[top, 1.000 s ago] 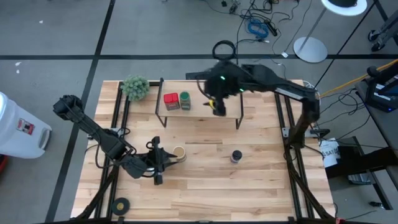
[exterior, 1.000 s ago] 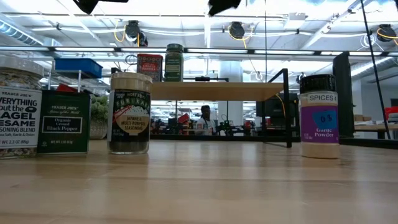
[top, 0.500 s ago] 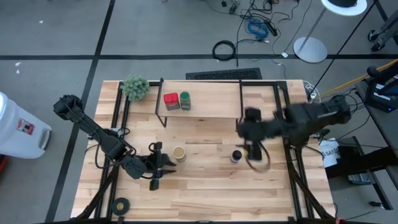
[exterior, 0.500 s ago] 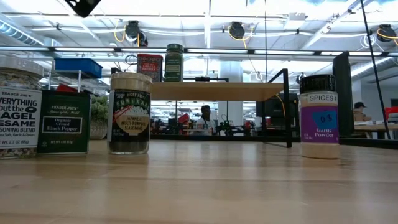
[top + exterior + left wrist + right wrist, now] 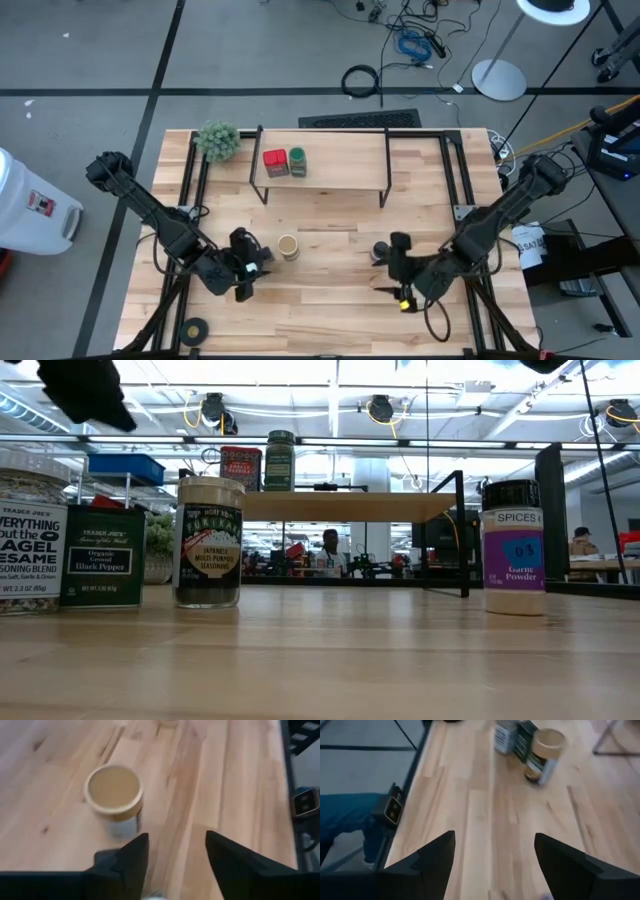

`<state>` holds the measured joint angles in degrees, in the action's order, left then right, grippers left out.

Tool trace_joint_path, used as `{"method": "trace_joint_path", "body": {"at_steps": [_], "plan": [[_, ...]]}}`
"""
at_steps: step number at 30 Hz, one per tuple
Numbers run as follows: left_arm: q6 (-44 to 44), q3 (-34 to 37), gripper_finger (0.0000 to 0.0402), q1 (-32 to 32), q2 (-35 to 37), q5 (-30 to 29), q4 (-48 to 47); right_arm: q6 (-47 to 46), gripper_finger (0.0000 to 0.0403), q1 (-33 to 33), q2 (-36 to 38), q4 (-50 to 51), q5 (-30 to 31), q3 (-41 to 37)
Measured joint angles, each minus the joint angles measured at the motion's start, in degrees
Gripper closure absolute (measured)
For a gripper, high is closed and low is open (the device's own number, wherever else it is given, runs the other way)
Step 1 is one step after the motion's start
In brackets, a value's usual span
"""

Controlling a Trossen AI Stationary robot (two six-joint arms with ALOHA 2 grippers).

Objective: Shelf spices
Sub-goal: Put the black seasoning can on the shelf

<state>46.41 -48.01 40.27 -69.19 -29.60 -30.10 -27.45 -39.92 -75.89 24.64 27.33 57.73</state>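
Note:
A red tin (image 5: 274, 162) and a green-lidded jar (image 5: 297, 162) stand on the shelf (image 5: 335, 178) at the table's far side. A tan-lidded jar (image 5: 288, 246) stands on the table, as do a white-labelled jar (image 5: 30, 540) and a dark green tin (image 5: 103, 555) to its left. My left gripper (image 5: 257, 263) hangs open just left of the tan-lidded jar (image 5: 114, 790), with nothing between its fingers (image 5: 175, 850). My right gripper (image 5: 393, 270) is open and well above the table, near the dark-lidded garlic powder jar (image 5: 380, 250), and points toward the table's left. Nothing is between its fingers (image 5: 492, 855).
A fuzzy green plant ball (image 5: 218, 139) sits at the far left corner. A black tape roll (image 5: 194, 328) lies at the near left. Black frame rails (image 5: 468, 215) run along both table sides. Bare wood lies between the two jars and under the shelf.
My right gripper has swung from above the shelf's right end toward the table's near right and come partway down near the dark-lidded jar. My left gripper has turned and dipped a little beside the tan-lidded jar. No jar has moved.

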Motion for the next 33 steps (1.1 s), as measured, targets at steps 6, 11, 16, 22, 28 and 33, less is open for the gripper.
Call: {"method": "trace_joint_path", "body": {"at_steps": [6, 11, 16, 22, 28, 33], "plan": [[1.33, -0.04, 0.0156, -1.14, 0.0, -0.04, -3.01, 6.05, 0.0142, 0.04, -2.85, -10.44, -0.01, -3.8], [-0.08, -0.08, 0.0142, -4.6, 0.0, 0.42, -5.52, 8.09, 0.0142, 0.49, -4.64, -12.1, -0.12, -3.8], [-0.26, -0.09, 0.0134, -7.82, 0.0, 4.76, -6.76, 8.64, 0.0142, 0.55, -4.73, -13.49, -0.22, -3.8], [-0.33, -0.11, 0.0133, -9.85, -0.43, 8.37, -6.83, 8.97, 0.0142, 0.55, -4.73, -13.33, -0.32, -3.8], [-0.32, -0.11, 0.0133, -10.6, -3.24, 8.37, -7.5, 9.75, 0.0142, 0.55, -4.73, -13.31, -0.35, -3.8], [-0.31, -0.11, 0.0133, -10.54, -5.93, 8.35, -10.5, 9.75, 0.0142, 0.44, -4.73, -13.31, -0.39, -3.8]]}}
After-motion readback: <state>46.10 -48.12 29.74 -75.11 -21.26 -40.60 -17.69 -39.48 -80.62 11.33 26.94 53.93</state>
